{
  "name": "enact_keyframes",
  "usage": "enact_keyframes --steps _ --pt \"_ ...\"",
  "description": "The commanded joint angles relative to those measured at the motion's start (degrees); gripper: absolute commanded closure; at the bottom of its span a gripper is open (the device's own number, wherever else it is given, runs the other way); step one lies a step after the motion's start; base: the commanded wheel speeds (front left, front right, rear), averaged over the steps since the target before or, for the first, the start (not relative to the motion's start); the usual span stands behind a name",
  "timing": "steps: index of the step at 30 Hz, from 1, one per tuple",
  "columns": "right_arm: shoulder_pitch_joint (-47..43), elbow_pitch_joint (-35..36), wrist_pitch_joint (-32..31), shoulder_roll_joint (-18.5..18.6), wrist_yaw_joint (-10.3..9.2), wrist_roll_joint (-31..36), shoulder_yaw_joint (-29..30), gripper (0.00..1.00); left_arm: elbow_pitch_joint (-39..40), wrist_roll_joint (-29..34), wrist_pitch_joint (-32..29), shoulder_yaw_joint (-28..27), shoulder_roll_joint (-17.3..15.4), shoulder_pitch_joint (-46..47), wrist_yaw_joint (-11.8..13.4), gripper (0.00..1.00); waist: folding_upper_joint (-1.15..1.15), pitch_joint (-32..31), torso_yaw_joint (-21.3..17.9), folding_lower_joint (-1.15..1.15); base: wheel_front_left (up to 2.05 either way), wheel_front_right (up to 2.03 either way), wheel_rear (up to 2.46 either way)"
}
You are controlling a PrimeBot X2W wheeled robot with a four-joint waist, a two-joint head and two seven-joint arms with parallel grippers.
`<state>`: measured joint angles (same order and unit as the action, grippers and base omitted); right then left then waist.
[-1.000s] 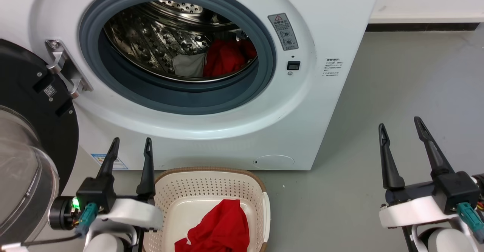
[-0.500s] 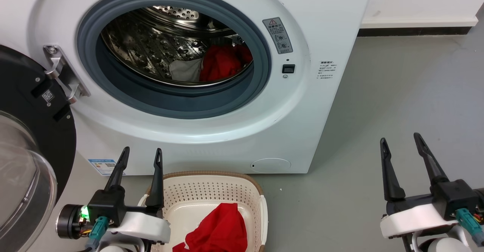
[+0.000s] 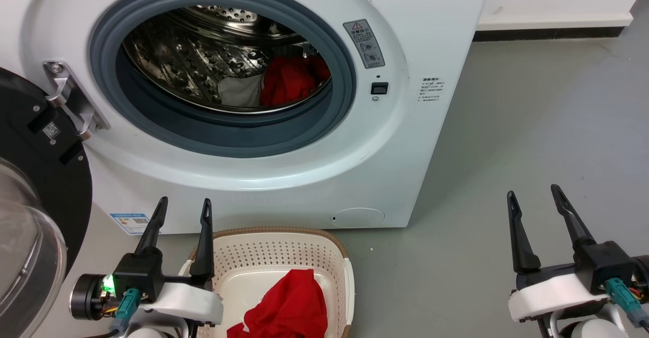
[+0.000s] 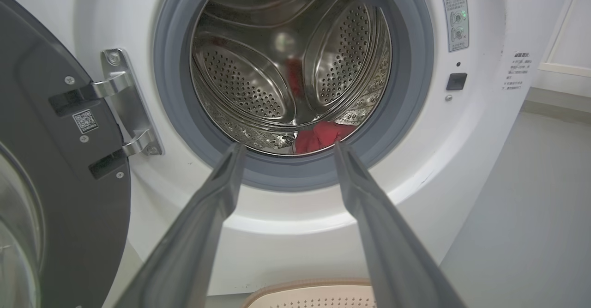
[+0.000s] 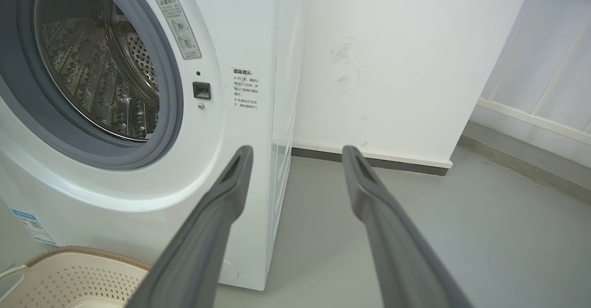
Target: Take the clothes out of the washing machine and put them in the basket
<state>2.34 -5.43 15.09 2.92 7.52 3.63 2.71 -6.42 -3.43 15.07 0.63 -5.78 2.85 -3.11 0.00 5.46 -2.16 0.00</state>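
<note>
Whole head view is sliding across the scene compared with a second ago, so the robot's head is turning; the things themselves are staying put; the washing machine (image 3: 385, 140) is standing with its door (image 3: 30, 140) swung wide to the left; the clothes (image 3: 286, 79) are lying low at the back right of the drum (image 3: 177, 59), red with a pale panel beside them, untouched; one red garment (image 3: 289, 307) is already lying in the basket (image 3: 284, 231), which is sitting on the floor (image 3: 532, 115) just before the washer; so the job is looking part done, and the robot seems to be lining up for another reach; left gripper (image 3: 185, 201) is hanging low by the basket's left rim, fingers spread and empty, its wrist camera looking straight into the drum with red cloth showing between the fingertips; right gripper (image 3: 532, 191) is waiting well off to the right over bare floor, also spread and empty, facing the washer's right edge and the wall (image 5: 392, 68).
</note>
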Motion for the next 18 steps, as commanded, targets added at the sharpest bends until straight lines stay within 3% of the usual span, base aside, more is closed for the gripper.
enact_keyframes --steps 1,8,18 --pt "0.9 0.3 0.1 -0.1 -0.06 0.0 0.0 0.00 -0.1 0.4 0.2 -0.2 0.0 0.8 -0.2 0.00 0.00 0.3 -0.2 0.00 0.00 0.00 0.00" --pt "2.2 1.6 0.1 -0.1 -0.06 -0.4 -0.2 0.00 -3.6 0.7 0.2 0.7 -1.6 3.6 -2.1 0.00 0.00 3.6 -1.8 0.00 0.00 0.00 0.00" --pt "6.9 4.4 0.1 -0.1 -0.06 -1.5 -1.5 0.00 -13.5 -1.6 -1.3 4.5 -8.7 20.8 -4.2 0.00 0.00 14.1 -6.3 0.00 0.00 0.00 0.00"
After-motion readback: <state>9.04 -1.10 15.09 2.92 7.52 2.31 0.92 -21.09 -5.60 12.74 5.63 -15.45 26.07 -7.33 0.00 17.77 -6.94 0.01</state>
